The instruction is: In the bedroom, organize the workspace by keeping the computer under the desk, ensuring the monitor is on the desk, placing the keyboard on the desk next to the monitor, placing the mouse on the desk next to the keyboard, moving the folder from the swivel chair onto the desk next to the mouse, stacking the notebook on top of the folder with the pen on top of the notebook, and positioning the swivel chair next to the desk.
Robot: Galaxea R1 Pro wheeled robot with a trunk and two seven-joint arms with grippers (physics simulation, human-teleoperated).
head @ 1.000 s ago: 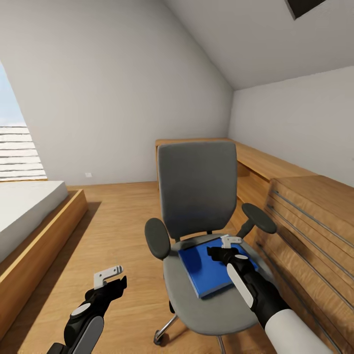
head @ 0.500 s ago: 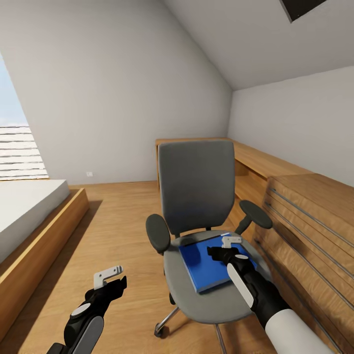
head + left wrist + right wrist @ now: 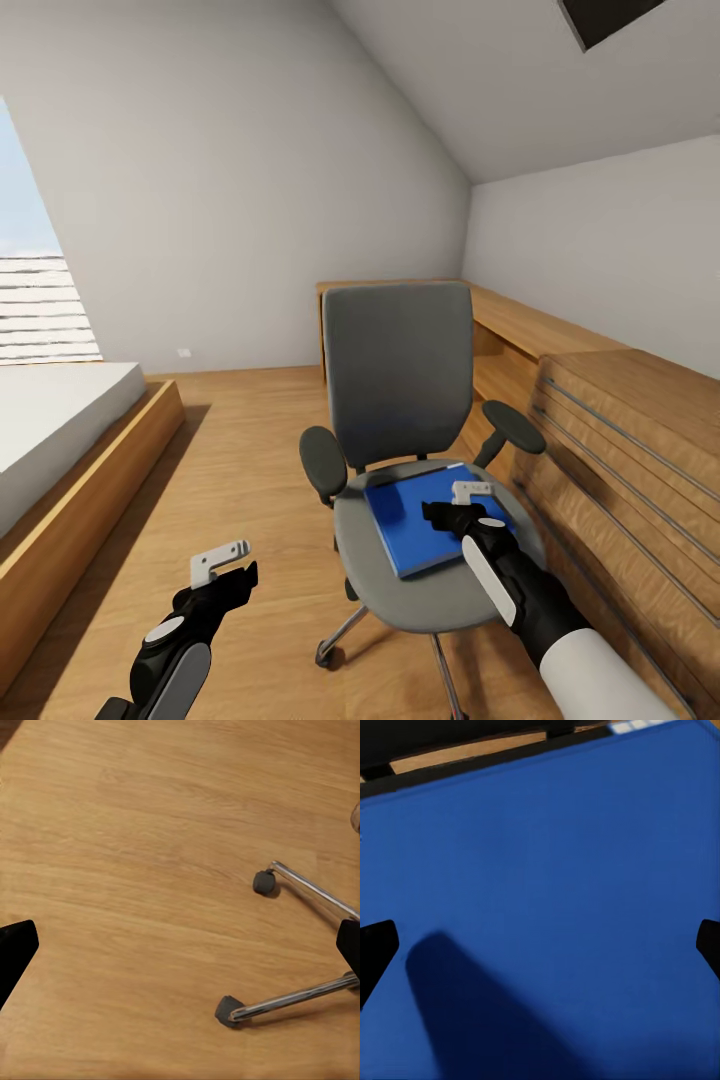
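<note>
**My right claw hovering over the blue folder on the chair**

From my head camera I am looking down at one grey swivel chair [image 3: 420, 470] with a padded seat, a tall flat backrest and two rounded dark armrests. One flat, rectangular blue folder [image 3: 425, 520] is lying on its seat. My right gripper [image 3: 452, 505] is hanging just above the folder, and my left gripper [image 3: 228, 570] is hanging low over the wooden floor [image 3: 240, 460], well apart from the chair. A long wooden desk [image 3: 540, 335] is running along the right wall, and a bed [image 3: 60, 420] in a wooden frame is sitting at the left.

My right wrist camera is showing the folder's smooth blue cover [image 3: 555, 885] close up, with my two dark fingertips [image 3: 375, 949] spread wide at either edge, grasping nothing.

My left wrist camera is showing the plank floor [image 3: 135, 870] and two chrome chair legs [image 3: 307, 889], each ending in a dark castor [image 3: 262, 881]. Those fingertips [image 3: 15, 949] are likewise spread apart and empty.
</note>
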